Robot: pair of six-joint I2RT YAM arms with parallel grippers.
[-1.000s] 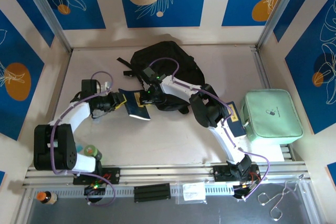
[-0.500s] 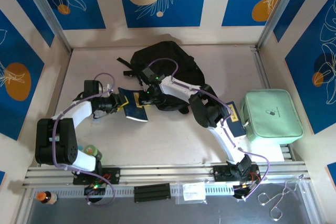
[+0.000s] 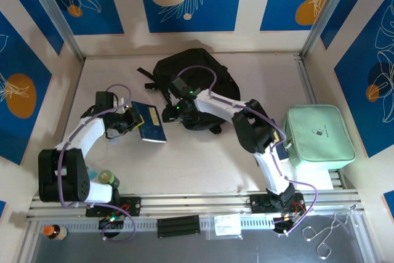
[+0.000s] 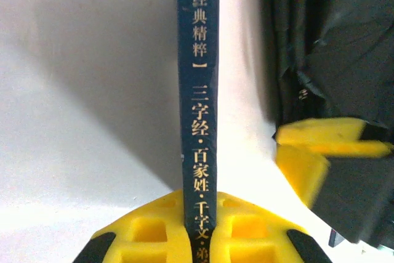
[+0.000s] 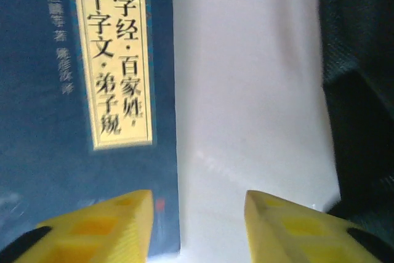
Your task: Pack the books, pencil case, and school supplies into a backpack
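1. My left gripper (image 3: 136,119) is clamped on a navy book (image 3: 150,122), left of centre in the overhead view.
2. At the left wrist, the book's spine runs up the middle of the frame, pinched between the yellow fingers (image 4: 148,232) at the bottom edge.
3. My right gripper (image 3: 173,111) sits just right of the book, jaws apart, with bare table (image 5: 246,90) between them.
4. The black backpack (image 3: 194,69) lies at upper centre, just above the right gripper.
5. A mint green box (image 3: 319,135) rests at the right side, well apart from the book.

Pale table (image 3: 203,164) with black backpack (image 3: 197,69) (far middle) and mint-green case (image 3: 320,135) at right
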